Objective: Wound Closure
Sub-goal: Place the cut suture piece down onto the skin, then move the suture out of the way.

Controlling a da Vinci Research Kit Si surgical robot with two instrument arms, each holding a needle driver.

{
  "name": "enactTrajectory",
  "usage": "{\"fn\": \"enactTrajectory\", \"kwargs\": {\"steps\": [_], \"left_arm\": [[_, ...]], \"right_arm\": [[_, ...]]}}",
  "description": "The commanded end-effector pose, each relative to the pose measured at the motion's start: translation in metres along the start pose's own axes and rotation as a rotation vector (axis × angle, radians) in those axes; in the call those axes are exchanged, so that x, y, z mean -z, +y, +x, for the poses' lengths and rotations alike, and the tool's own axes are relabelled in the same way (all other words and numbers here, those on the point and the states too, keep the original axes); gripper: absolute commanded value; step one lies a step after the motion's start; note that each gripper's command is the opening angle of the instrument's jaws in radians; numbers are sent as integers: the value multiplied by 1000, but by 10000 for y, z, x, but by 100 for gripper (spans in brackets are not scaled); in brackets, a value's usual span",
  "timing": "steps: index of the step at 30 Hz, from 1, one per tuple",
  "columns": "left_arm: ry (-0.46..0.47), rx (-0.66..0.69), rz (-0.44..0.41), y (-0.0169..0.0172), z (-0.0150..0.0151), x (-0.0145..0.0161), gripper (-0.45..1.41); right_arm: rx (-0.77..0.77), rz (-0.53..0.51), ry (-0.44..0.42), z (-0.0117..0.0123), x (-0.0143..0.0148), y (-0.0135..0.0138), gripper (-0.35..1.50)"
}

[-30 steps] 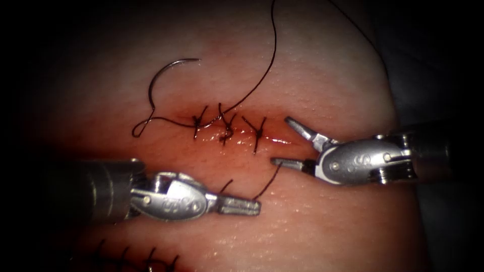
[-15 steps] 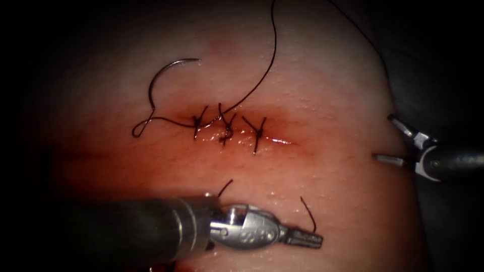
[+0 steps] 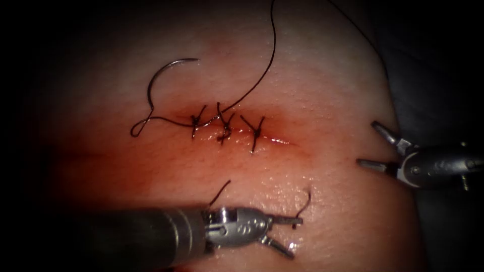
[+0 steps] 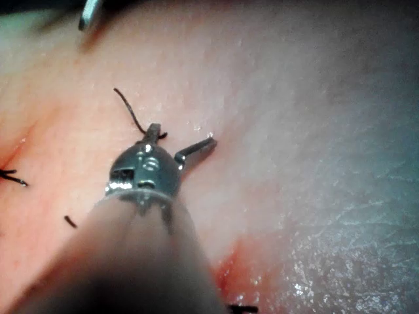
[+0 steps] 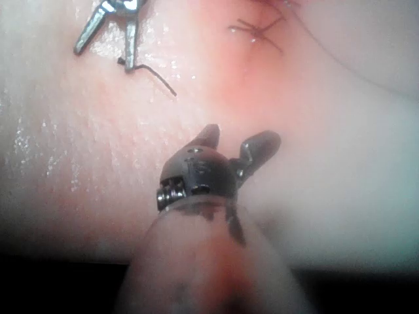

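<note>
The left end effector (image 3: 288,233) stands with its jaws apart and gripping nothing; a cut end of thread (image 3: 305,202) lies on the tissue (image 3: 327,90) touching or just beside its upper jaw, below the cut (image 3: 237,132). The right end effector (image 3: 375,149) is likewise spread open and empty, well apart from the cut on its right. The needle (image 3: 164,75) lies free on the tissue surface above and left of the cut, not in the tissue, with its thread (image 3: 254,85) running across the three stitches (image 3: 224,128) and off the upper edge. Risks, in my judgement: the loose thread piece could stick to the open jaw and be dragged about; the unheld needle could shift or snag if the long thread were caught by either tool; tension on that thread could strain the stitches.
</note>
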Motion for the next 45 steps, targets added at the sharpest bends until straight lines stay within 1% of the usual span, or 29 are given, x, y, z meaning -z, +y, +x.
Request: {"fn": "enactTrajectory", "kwargs": {"steps": [1, 3, 5, 7, 10, 13, 16, 17, 18, 20, 23, 25, 26, 27, 28, 29, 32, 33, 35, 36, 37, 38, 39, 40, 41, 43, 45], "left_arm": [[0, -4, -2, 2, -3, -2, 44], [-3, -5, 0, 8, -3, 10, 44], [-3, -3, 1, 14, 0, 23, 49], [-6, 11, 7, 19, 7, 39, 52], [-7, -6, 3, 25, 22, 64, 56], [26, -29, 7, 28, 39, 88, 61], [64, -34, 11, 30, 52, 110, 61], [64, -34, 11, 30, 52, 110, 62], [85, -28, 13, 32, 56, 122, 61], [108, -23, 18, 34, 55, 133, 59], [132, -12, 32, 30, 50, 150, 62], [143, -22, 62, 17, 48, 164, 76], [149, -31, 86, 9, 47, 169, 77], [147, -43, 122, 1, 45, 173, 67], [106, -48, 223, -19, 38, 180, 46], [81, -53, 253, -27, 34, 181, 44], [31, -36, 308, -56, 17, 182, 39], [11, -12, 331, -75, 3, 179, 37], [-40, -7, 344, -93, -13, 175, 37], [-92, 0, 350, -106, -27, 171, 34], [-114, 1, 348, -112, -35, 169, 29], [-176, -6, 334, -120, -52, 165, 22], [-200, 13, 323, -123, -60, 163, 20], [-258, 50, 295, -128, -77, 159, 19], [-303, 86, 285, -134, -91, 156, 20], [-318, 109, 283, -139, -100, 154, 24], [-343, 125, 290, -148, -110, 151, 22]], "right_arm": [[-1, 3, 3, 0, -7, -9, 148], [-13, 13, 4, 1, -8, -9, 148], [-19, 25, 3, 2, -10, -10, 148], [-26, 35, -5, 4, -12, -9, 148], [-35, 51, -7, 8, -15, -6, 148], [-41, 68, -1, 13, -20, -2, 148], [-47, 75, 0, 19, -26, 2, 148], [-48, 77, 1, 20, -27, 2, 148], [-49, 80, 2, 22, -28, 3, 148], [-51, 80, 2, 24, -30, 2, 148], [-51, 84, 8, 26, -32, -1, 148], [-52, 90, 15, 28, -35, -3, 146], [-53, 95, 16, 28, -36, -3, 145], [-53, 97, 19, 29, -37, -4, 145], [-53, 100, 22, 30, -37, -5, 143], [-53, 100, 23, 31, -38, -6, 143], [-52, 98, 24, 31, -38, -9, 143], [-52, 97, 25, 31, -38, -10, 143], [-51, 97, 25, 31, -38, -11, 143], [-51, 98, 26, 31, -38, -11, 143], [-51, 98, 26, 31, -37, -12, 143], [-50, 98, 27, 31, -37, -12, 143], [-50, 98, 27, 31, -37, -13, 143], [-50, 97, 28, 31, -37, -14, 143], [-55, 97, 29, 31, -37, -15, 143], [-54, 96, 30, 30, -37, -17, 143], [-58, 97, 29, 30, -37, -20, 143]]}}
